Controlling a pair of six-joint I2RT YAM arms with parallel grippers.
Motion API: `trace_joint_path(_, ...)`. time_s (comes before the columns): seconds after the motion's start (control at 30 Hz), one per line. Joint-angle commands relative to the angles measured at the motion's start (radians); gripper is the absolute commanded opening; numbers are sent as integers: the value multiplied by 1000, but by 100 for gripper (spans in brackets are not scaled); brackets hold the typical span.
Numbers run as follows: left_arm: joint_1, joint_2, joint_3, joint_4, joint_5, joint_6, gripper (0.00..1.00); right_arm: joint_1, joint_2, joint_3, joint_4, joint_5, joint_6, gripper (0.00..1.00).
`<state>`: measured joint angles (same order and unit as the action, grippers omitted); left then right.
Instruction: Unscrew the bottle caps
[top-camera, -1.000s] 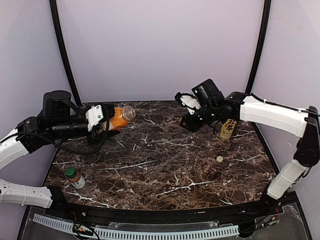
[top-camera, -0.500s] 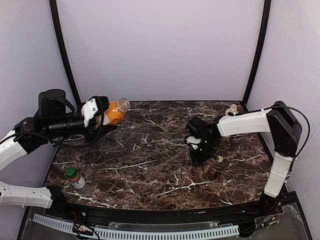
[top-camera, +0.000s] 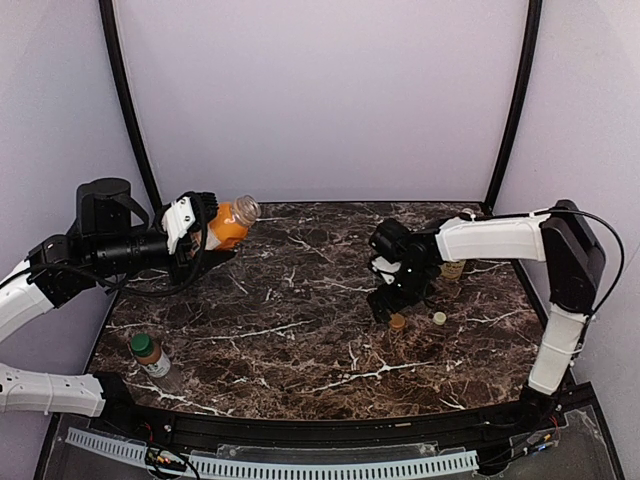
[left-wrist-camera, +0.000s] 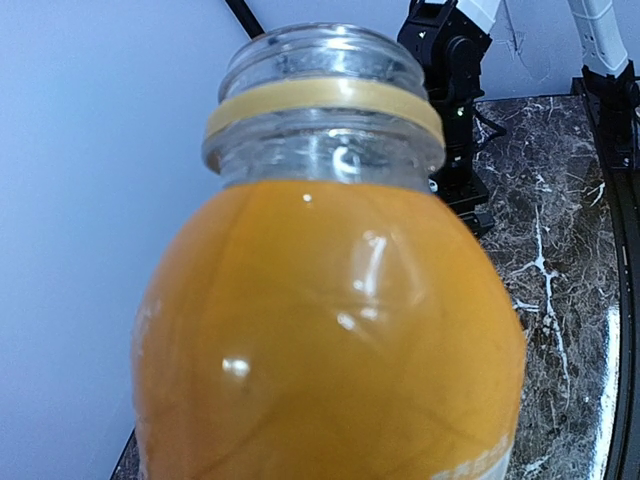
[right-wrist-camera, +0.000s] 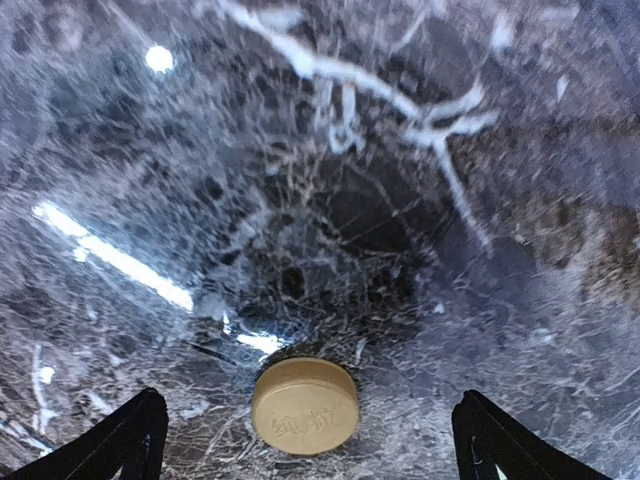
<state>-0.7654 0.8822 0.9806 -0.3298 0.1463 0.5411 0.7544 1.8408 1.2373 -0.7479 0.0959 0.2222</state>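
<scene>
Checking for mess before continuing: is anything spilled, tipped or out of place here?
No spill shows. The orange bottle, uncapped, is held tilted in the left gripper. Two loose caps lie on the table: a tan cap under the open jaws of the right gripper, a smaller pale cap beside it.

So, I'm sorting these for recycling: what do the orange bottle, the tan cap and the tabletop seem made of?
Orange bottle: probably clear glossy plastic, going by the see-through threaded neck and sharp highlights; glass is possible. Tan cap: matte moulded plastic, with characters on top. Tabletop: polished dark marble or a marble-look laminate, white-veined and mirroring the lights.
</scene>
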Motion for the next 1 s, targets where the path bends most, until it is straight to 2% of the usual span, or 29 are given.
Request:
trace_joint_path(0.0, 6, -11, -7, 22, 36, -17, 19, 32, -151, 118, 17, 25, -50, 99)
trace_joint_path(0.07, 7, -10, -2, 22, 51, -34, 20, 89, -242, 144, 114, -24, -139, 98)
trace_joint_path(0.17, 6, -6, 13, 21, 114, -55, 21, 187, -382, 117, 391, -270, -265, 96)
trace_joint_path(0.27, 7, 1, 25, 14, 192, -80, 21, 248, -499, -38, 867, -526, -241, 97)
trace_joint_path(0.33, 7, 6, 31, 9, 223, -89, 21, 275, -515, -119, 1208, -593, -157, 98)
trace_joint_path(0.4, 7, 11, 37, 6, 242, -92, 21, 305, -456, -120, 1430, -615, -107, 97)
trace_joint_path(0.63, 8, 20, 60, -12, 264, -93, 21, 366, -256, 51, 1523, -606, -114, 97)
trace_joint_path(0.73, 9, 19, 59, -17, 266, -88, 21, 369, -217, 66, 1579, -594, -87, 96)
trace_joint_path(0.83, 8, 14, 55, -16, 268, -86, 21, 372, -190, 73, 1607, -591, -58, 87)
trace_joint_path(0.97, 7, 11, 51, -10, 275, -88, 21, 371, -156, 63, 1641, -558, -4, 63)
